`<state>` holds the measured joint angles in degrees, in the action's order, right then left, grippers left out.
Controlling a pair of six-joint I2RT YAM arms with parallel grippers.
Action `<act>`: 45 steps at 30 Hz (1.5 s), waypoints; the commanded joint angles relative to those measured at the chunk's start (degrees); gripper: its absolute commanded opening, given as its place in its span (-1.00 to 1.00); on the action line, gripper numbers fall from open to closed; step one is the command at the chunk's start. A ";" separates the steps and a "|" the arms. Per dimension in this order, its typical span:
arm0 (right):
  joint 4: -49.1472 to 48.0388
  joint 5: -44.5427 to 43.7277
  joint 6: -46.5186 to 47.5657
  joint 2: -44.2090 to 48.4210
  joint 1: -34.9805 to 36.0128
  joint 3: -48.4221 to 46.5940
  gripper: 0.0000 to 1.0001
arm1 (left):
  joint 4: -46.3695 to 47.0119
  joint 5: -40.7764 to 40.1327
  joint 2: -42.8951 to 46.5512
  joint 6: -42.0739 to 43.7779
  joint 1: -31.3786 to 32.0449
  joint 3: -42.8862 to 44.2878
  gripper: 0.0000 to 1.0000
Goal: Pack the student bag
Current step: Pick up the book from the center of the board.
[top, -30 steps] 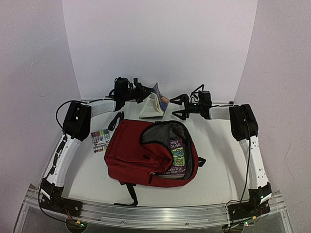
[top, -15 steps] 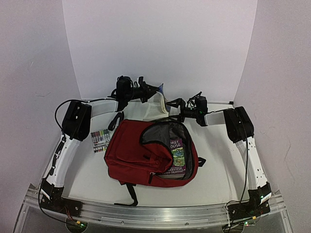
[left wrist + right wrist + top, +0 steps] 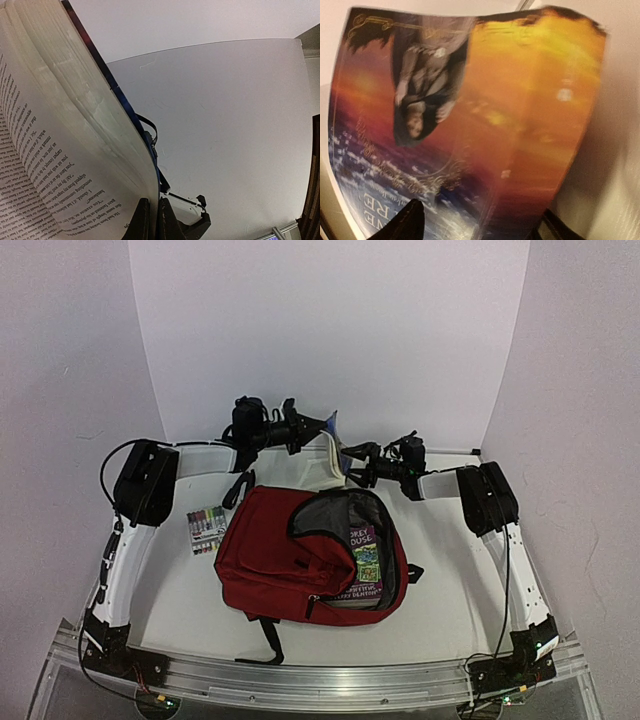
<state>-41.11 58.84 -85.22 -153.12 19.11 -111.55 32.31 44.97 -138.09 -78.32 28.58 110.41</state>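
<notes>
Markers (image 3: 206, 529) left of bag (image 3: 270, 565) (paperback (image 3: 322, 454) behind, raised).

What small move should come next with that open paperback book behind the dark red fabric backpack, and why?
Probably close the right gripper on the paperback book. The left gripper pinches only one cover and some pages, so the book hangs splayed, and the right jaws stand apart at its cover. A second grip should steady it for the dark red fabric backpack.

The left arm (image 3: 125, 560) and right arm (image 3: 522, 575) share white links, boxy black elbow housings, thin black cables and green-lit bases on the aluminium rail (image 3: 320, 680).
</notes>
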 commanded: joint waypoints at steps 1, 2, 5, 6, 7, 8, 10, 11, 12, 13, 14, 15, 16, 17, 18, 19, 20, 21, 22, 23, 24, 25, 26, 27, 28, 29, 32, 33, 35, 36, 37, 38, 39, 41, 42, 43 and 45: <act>-8.76 0.17 -3.79 0.74 0.74 -2.37 0.12 | 12.75 2.10 8.98 -3.36 0.87 -0.76 -1.00; -8.80 0.14 -3.92 0.79 0.77 -2.08 0.04 | 12.74 2.30 9.13 -3.48 0.87 -1.13 -0.99; -9.14 0.05 -4.23 1.76 0.80 -1.20 -0.33 | 12.68 3.26 9.55 -3.84 0.87 -1.69 -1.00; -9.24 0.15 -4.39 2.09 0.80 -1.01 -0.45 | 12.52 3.40 9.81 -3.76 0.87 -2.02 -0.99; -9.35 0.37 -4.47 2.40 0.77 -1.05 -0.56 | 12.33 3.46 10.00 -3.64 0.90 -2.34 -1.00; -9.50 0.64 -4.54 2.70 0.75 -1.17 -0.66 | 12.07 3.52 10.23 -3.42 0.89 -2.60 -1.00; -9.83 1.20 -4.65 3.46 0.71 -1.40 -0.88 | 11.00 3.77 10.84 -2.56 0.91 -3.12 -1.00; -9.98 1.42 -4.62 3.97 0.62 -1.42 -0.98 | 10.26 3.89 11.22 -1.93 0.86 -3.46 -0.99; -10.03 1.63 -4.67 4.42 0.45 -1.39 -1.00 | 9.47 3.97 11.73 -1.38 0.79 -3.98 -1.00; -10.25 1.95 -4.73 5.31 0.37 -1.26 -1.00 | 8.27 4.15 12.72 -0.23 0.68 -4.95 -0.96; -10.41 2.31 -4.82 5.91 0.32 -1.11 -1.00 | 6.41 4.23 13.55 0.66 0.44 -5.85 -0.79; -10.73 2.49 -5.05 6.82 0.23 -0.86 -1.00 | 4.50 4.16 14.98 2.13 0.14 -7.25 -0.54; -11.23 2.80 -5.29 7.73 0.18 -0.52 -1.00 | 1.20 3.95 16.69 4.49 -0.12 -8.62 -0.30; -11.91 3.15 -5.55 8.61 0.14 -0.19 -1.00 | -3.55 3.53 18.53 7.66 -0.32 -9.72 -0.09; -12.95 3.48 -5.85 9.55 0.11 0.10 -1.00 | -10.38 2.60 20.53 12.33 -0.41 -10.15 0.07; -13.95 3.78 -6.10 10.48 0.05 0.35 -1.00 | -18.50 0.90 22.43 18.04 -0.43 -9.76 0.21; -14.42 4.00 -6.21 11.22 0.03 0.43 -1.00 | -25.63 -1.03 23.80 22.83 -0.40 -9.07 0.35; -14.66 4.20 -6.27 11.94 0.04 0.41 -1.00 | -31.59 -3.24 25.00 26.97 -0.41 -8.44 0.48; -14.85 4.40 -6.32 12.62 0.04 0.35 -1.00 | -36.47 -5.49 26.07 30.34 -0.45 -7.99 0.65; -15.10 4.53 -6.52 13.14 0.04 0.18 -1.00 | -39.72 -7.28 26.87 32.76 -0.45 -7.73 0.87; -15.48 4.66 -6.80 13.67 0.02 -0.07 -1.00 | -43.07 -9.22 27.54 35.07 -0.45 -7.33 0.98; -15.77 4.88 -7.09 14.16 0.04 -0.55 -1.00 | -45.42 -10.63 27.78 36.96 -0.48 -6.55 0.99; -15.85 5.12 -7.18 14.56 0.06 -1.32 -1.00 | -47.96 -11.37 27.61 38.46 -0.54 -5.38 0.99; -15.85 5.34 -7.15 14.91 0.06 -2.17 -1.00 | -50.59 -11.95 27.26 39.74 -0.57 -4.05 0.99; -15.73 5.52 -7.02 15.25 0.05 -3.08 -1.00 | -51.99 -12.42 26.82 40.76 -0.55 -2.68 0.99; -15.59 5.70 -6.90 15.63 0.05 -4.02 -1.00 | -52.96 -12.82 26.37 41.69 -0.55 -1.31 0.99; -15.64 6.39 -6.89 16.99 0.21 -5.67 -1.00 | -55.40 -12.33 24.22 42.84 -0.55 2.37 0.99; -15.85 6.72 -6.89 17.51 0.28 -6.22 -1.00 | -55.94 -11.98 23.42 43.16 -0.52 3.40 0.99; -16.63 7.33 -7.24 18.70 0.36 -7.16 -1.00 | -56.28 -12.16 22.74 43.32 -0.60 4.07 0.99; -17.09 7.70 -7.44 19.35 0.45 -7.52 -1.00 | -55.90 -12.44 22.84 43.38 -0.67 3.88 0.99; -17.49 8.15 -7.65 19.95 0.45 -7.77 -1.00 | -55.51 -12.97 23.05 43.42 -0.76 3.58 0.99; -17.91 8.48 -7.98 20.72 0.45 -7.74 -1.00 | -55.37 -13.25 23.03 43.43 -0.85 3.42 0.99; -18.41 8.87 -8.38 21.54 0.44 -7.63 -1.00 | -55.59 -13.26 22.81 43.43 -0.93 3.55 0.99; -20.24 9.57 -9.51 23.27 0.66 -6.93 -1.00 | -56.11 -12.44 22.20 43.47 -1.07 4.12 0.99; -21.38 9.84 -10.24 23.99 0.77 -6.44 -1.00 | -56.00 -11.64 21.93 43.19 -1.10 4.22 0.99; -22.32 10.07 -10.86 24.81 0.93 -6.12 -1.00 | -55.31 -10.39 21.77 42.59 -1.10 3.96 0.99; -24.09 10.43 -11.97 26.03 1.24 -5.72 -1.00 | -51.81 -6.67 21.51 40.57 -1.12 2.97 0.99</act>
<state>-50.23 68.17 -93.42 -137.27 19.35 -114.43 -23.09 33.44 -116.11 -36.81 27.81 111.66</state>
